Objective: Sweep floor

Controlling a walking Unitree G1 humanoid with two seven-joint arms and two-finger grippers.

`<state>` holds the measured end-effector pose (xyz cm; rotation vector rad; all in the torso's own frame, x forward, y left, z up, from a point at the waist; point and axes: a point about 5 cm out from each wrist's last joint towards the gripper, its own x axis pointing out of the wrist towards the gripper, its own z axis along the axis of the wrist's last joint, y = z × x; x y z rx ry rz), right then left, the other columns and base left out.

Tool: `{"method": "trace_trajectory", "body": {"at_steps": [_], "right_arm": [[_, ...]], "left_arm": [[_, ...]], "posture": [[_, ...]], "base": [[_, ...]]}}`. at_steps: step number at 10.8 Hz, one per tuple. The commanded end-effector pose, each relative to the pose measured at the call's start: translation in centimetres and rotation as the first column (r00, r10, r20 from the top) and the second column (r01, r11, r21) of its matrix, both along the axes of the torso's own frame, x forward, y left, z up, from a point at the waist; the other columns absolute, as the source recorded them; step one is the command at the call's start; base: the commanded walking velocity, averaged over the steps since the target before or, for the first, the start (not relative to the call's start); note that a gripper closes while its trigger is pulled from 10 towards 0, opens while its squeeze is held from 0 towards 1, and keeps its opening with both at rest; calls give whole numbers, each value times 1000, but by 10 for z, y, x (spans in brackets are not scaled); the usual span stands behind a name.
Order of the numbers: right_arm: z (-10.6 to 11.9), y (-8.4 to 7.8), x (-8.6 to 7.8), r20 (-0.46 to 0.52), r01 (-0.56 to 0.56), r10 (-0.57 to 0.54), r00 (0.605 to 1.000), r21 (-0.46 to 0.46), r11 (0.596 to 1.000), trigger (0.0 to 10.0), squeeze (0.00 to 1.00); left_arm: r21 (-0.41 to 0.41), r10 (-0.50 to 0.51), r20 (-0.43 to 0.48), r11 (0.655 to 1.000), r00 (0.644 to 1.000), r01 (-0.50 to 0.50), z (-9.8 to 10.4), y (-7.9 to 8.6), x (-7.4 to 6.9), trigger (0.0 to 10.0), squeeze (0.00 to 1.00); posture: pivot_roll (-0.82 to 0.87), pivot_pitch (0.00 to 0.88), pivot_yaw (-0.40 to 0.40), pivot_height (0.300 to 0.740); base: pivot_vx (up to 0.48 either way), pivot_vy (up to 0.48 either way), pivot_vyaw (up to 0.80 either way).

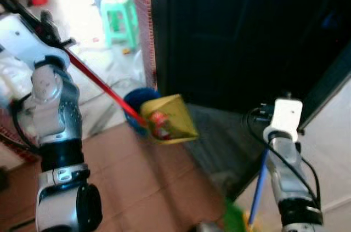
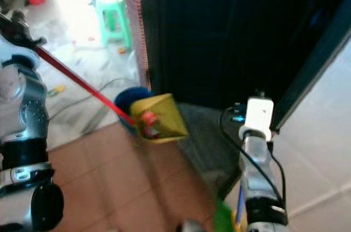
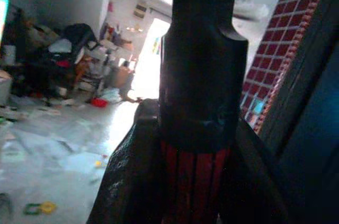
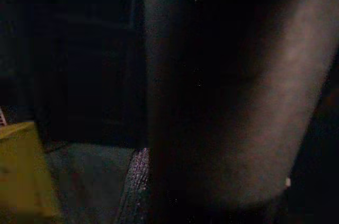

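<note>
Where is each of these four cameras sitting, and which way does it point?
Left eye view: on the head, looking down at the yellow dustpan, dark doorway and both silver arms.
Right eye view: beside it, same scene; green stool behind.
Left wrist view: on the left arm, looking along the left hand gripping the red handle, cluttered room beyond.
Right wrist view: very dark; shares the dustpan.

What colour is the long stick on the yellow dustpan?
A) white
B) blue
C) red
C: a red handle runs from the left gripper down to the yellow dustpan.
</note>
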<state>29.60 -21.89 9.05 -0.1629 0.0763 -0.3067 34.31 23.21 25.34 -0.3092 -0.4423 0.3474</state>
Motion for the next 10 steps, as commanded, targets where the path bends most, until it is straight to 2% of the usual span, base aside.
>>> {"method": "trace_trajectory", "body": {"at_steps": [1,5,8,10], "right_arm": [[20,7,8,97,-33,36,995,-33,999,10000,0],[20,5,6,91,-29,31,995,-32,999,10000,0],[19,5,6,89,-31,34,995,-35,999,10000,0],[19,5,6,89,-33,36,995,-36,999,10000,0]], "left_arm": [[8,56,108,998,993,-57,23,13,-7,10000,0],[47,126,117,990,985,-132,29,26,-8,10000,0],[69,142,114,986,983,-150,29,26,-8,10000,0],[90,145,115,984,983,-156,29,23,-8,10000,0]], "posture": [[-87,0,9,740],[-88,0,7,740],[-88,0,8,740],[-88,0,8,740]], "base": [[416,240,0],[363,300,0],[0,441,0],[306,362,0]]}}
